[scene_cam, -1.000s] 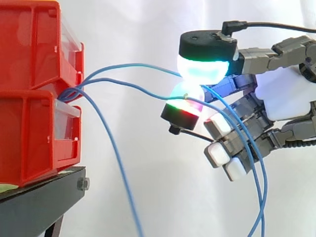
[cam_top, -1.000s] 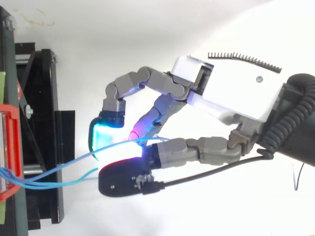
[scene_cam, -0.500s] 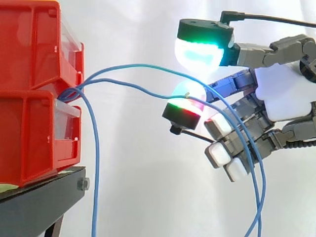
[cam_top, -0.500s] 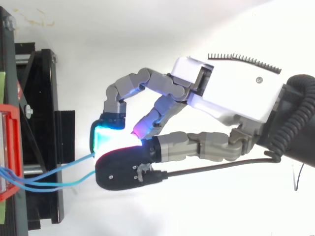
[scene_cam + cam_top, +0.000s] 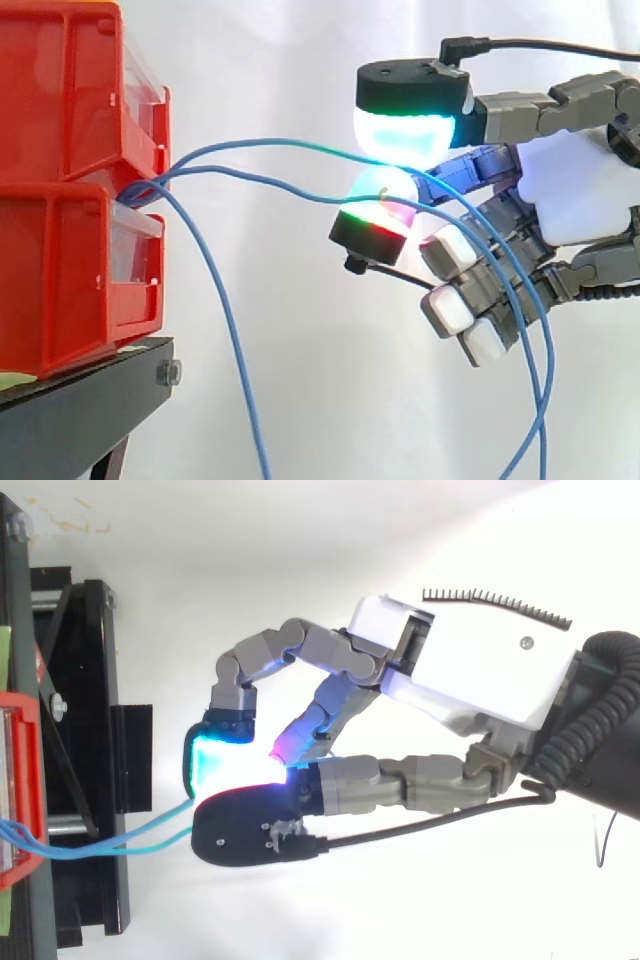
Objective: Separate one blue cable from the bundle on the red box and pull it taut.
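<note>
Here are the red bins (image 5: pixel 60 120), stacked two high on the black stand (image 5: pixel 80 410) with the white curtain (image 5: pixel 330 400) behind. The bundle comes out of the seam between the upper and the lower bin, at their front edge. Three strands leave that seam.

The upper blue cable (image 5: pixel 262 142) rises away from the bins in a gentle arch and runs across open air to the hand (image 5: pixel 575 195), which sits well clear of the bins, about level with the seam. There it goes in between two glowing fingertips: a cyan-green pad (image 5: pixel 405 135) above and a smaller pad (image 5: pixel 378 190), green on top and red below, underneath. The two pads are closed almost together with that strand caught between them, so the hand is pinching it. The other fingers are curled in below, on the side away from the bins.

The cable bows rather than running straight, so there is slack between the bins and the pinch. Beyond the pads it drops across the curled fingers and out of the bottom of the side view.

The second blue cable (image 5: pixel 262 180) leaves the same seam just under the first, runs out from the bins beneath it, passes beside the lower pad and falls the same way.

The third blue cable (image 5: pixel 232 352) simply hangs from the seam, slanting down in front of the curtain between bins and hand, apart from the hand.

From above, two strands reach from the bins to the overlapping pads.
</note>
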### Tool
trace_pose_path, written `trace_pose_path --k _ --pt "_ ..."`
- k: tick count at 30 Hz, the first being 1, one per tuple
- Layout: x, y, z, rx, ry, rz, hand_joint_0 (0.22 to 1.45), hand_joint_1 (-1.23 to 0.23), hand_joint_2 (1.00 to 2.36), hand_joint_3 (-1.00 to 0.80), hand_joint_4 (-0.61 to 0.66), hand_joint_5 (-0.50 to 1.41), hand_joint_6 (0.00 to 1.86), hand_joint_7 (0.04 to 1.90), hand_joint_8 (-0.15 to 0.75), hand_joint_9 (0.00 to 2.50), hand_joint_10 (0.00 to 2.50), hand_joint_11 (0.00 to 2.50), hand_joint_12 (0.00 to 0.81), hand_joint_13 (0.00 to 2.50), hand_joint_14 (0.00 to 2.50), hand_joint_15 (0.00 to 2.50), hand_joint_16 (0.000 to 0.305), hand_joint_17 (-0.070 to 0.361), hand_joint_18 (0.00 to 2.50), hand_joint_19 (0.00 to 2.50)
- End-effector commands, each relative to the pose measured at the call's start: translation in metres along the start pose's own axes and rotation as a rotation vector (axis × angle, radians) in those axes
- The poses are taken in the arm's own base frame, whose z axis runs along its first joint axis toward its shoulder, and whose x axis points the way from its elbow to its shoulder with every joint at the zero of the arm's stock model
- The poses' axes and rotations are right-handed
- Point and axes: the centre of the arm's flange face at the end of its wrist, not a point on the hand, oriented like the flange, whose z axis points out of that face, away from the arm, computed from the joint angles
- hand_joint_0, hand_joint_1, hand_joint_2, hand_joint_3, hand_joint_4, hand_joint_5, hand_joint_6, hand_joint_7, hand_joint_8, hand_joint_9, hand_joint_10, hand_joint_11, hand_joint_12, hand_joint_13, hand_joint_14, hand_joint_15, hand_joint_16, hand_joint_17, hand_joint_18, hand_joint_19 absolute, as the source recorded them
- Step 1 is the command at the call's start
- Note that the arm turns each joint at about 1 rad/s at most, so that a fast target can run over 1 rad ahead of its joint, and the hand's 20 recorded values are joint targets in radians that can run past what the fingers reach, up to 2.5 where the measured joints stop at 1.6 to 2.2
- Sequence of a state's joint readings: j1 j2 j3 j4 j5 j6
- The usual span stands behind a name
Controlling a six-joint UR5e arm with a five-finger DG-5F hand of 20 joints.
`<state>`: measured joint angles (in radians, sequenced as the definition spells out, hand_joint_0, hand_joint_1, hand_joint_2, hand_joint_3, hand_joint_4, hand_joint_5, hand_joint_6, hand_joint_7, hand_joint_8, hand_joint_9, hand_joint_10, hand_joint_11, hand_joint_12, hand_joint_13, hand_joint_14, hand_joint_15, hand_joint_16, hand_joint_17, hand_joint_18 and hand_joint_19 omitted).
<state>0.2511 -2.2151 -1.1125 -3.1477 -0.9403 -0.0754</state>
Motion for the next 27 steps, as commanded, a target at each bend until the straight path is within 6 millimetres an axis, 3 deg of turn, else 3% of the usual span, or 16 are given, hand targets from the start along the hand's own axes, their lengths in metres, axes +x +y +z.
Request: trace_pose_path --k 1,12,23,27 --pt "0.0003 0.0002 -0.0001 0.0 0.0 -0.001 0.57 -0.75 1.0 -0.18 0.1 -0.1 0.88 1.07 0.367 1.24 0.01 0.74 0.456 1.09 0.02 0.57 0.057 0.128 1.02 0.45" --pt "0.0001 -0.0002 -0.0005 0.003 0.001 -0.002 0.58 -0.79 1.01 -0.22 0.11 -0.11 0.9 1.04 0.353 1.22 0.01 0.75 0.434 1.07 0.02 0.59 0.053 0.12 0.98 0.48" --pt "-0.001 -0.001 -0.0002 0.005 -0.001 -0.001 0.59 -0.81 1.0 -0.04 0.03 -0.1 0.91 1.08 0.355 1.29 0.01 0.77 0.448 1.12 0.02 0.6 0.057 0.127 1.07 0.44" --pt "-0.0037 -0.0015 -0.0001 0.013 -0.005 -0.009 0.58 -0.83 1.06 -0.02 -0.02 -0.1 0.92 1.11 0.353 1.3 0.01 0.78 0.451 1.14 0.01 0.6 0.057 0.128 1.09 0.44"
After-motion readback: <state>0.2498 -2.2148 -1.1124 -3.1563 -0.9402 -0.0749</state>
